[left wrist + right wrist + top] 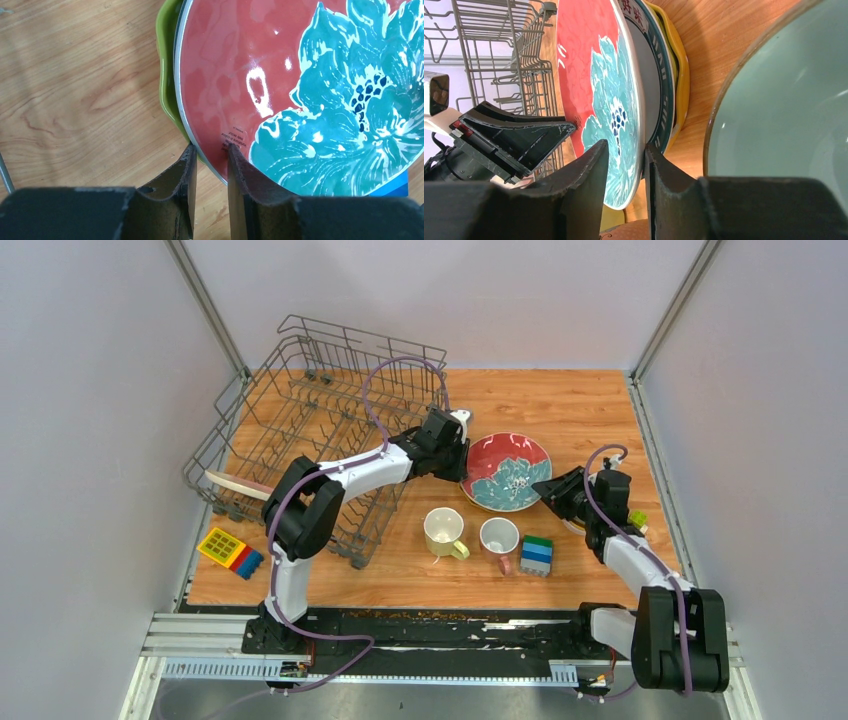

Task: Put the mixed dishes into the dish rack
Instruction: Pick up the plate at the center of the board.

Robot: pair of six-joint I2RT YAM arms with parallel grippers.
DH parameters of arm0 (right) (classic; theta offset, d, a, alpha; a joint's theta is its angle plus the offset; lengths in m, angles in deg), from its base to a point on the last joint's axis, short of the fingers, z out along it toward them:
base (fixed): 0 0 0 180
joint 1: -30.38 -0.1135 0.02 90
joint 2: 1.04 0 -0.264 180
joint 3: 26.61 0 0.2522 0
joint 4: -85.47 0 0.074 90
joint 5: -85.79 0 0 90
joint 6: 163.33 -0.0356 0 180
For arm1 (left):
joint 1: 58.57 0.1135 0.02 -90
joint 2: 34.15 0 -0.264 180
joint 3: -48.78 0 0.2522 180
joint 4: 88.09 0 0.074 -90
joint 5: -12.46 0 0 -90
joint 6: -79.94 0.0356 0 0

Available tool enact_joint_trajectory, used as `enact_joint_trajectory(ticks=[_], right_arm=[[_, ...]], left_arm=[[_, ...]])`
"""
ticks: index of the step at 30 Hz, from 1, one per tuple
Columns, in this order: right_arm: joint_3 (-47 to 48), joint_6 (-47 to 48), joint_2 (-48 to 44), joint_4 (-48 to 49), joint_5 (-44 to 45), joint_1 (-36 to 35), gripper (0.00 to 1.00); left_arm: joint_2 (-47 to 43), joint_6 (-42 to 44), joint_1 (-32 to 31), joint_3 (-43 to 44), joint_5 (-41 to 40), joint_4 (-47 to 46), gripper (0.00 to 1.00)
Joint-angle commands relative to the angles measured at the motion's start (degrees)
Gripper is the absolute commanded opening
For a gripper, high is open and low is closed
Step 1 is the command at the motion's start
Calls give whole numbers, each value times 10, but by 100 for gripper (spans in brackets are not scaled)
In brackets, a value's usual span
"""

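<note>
The left hand (211,162) reaches from beside the dish rack (218,430) to the near-left edge of the red plate (505,472), a dish painted with a large teal flower. Its two fingers (186,175) stand one on each side of the rim, one under the edge and one on the painted face, clamped on it. The right hand (625,146) meets the same plate from the opposite edge. Its fingers also straddle the rim, but whether they press on it or merely bracket it cannot be told. The red plate tops a stack in the middle of the table (560,410). Under it lie a patterned-rim plate (659,75) and, lowest, a scalloped yellow plate (681,65). In the right wrist view the red plate tilts away from the plate beneath it. A pale green bowl (784,110) sits just beside the stack, close to the right hand. The rack stands at the far left of the table, with a pale plate (238,485) at its near-left end. Nearer the arms stand a pale yellow mug (441,528) and a white pink-handled mug (498,536), side by side, with stacked green-blue blocks (537,554) just to their right
</note>
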Motion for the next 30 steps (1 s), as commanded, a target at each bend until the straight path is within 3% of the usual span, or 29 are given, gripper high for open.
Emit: enact_joint_trajectory(ticks=[1, 10, 18, 30], right_arm=[[21, -29, 3, 114, -111, -17, 33], [44, 14, 29, 101, -145, -37, 34], [31, 5, 25, 148, -169, -37, 39], [31, 26, 50, 156, -131, -61, 40]], left_arm=[[-43, 2, -36, 4, 121, -76, 24], [-41, 0, -36, 1, 130, -86, 24], [-43, 1, -36, 0, 137, -92, 24], [-43, 1, -40, 8, 149, -99, 24]])
